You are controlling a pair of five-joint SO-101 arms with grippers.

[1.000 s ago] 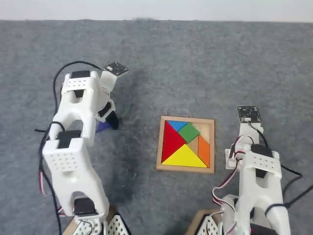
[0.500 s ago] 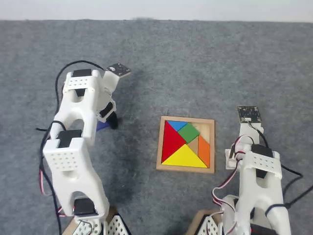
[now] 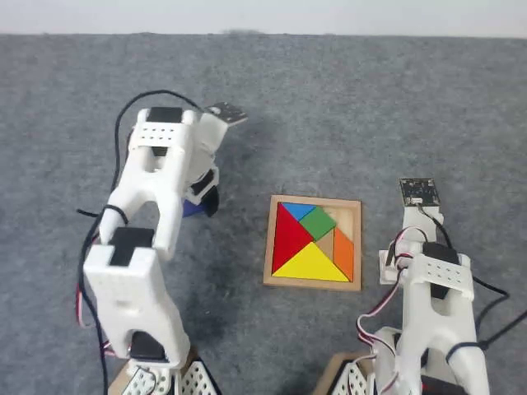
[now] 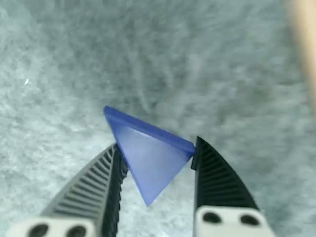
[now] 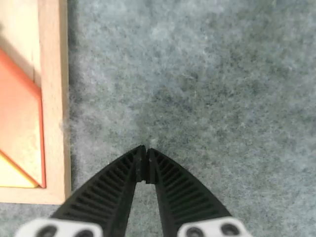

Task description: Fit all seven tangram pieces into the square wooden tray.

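Left jaws clamp a smooth, flat blue triangle piece (image 4: 148,158) over the fuzzy grey felt worktop (image 3: 346,107), open felt separating it from the square wooden tray (image 3: 268,247); right jaws pressed together, empty, beside the tray's rim

Between your left gripper (image 3: 202,201), which holds the blue triangle (image 3: 191,208), and the tray (image 3: 268,243) you have a strip of open carpet (image 3: 240,177). On that way the tray's raised rim is the one edge to cross. Inside the tray, bare wood shows in the far right corner, beside the green piece (image 3: 317,222) and beyond the orange piece (image 3: 343,253). Your right arm (image 3: 432,288) stands just beside the tray's right rim. The right gripper (image 5: 144,153), its fingers pressed together, is low over the carpet there. The carpet beyond the tray is open.
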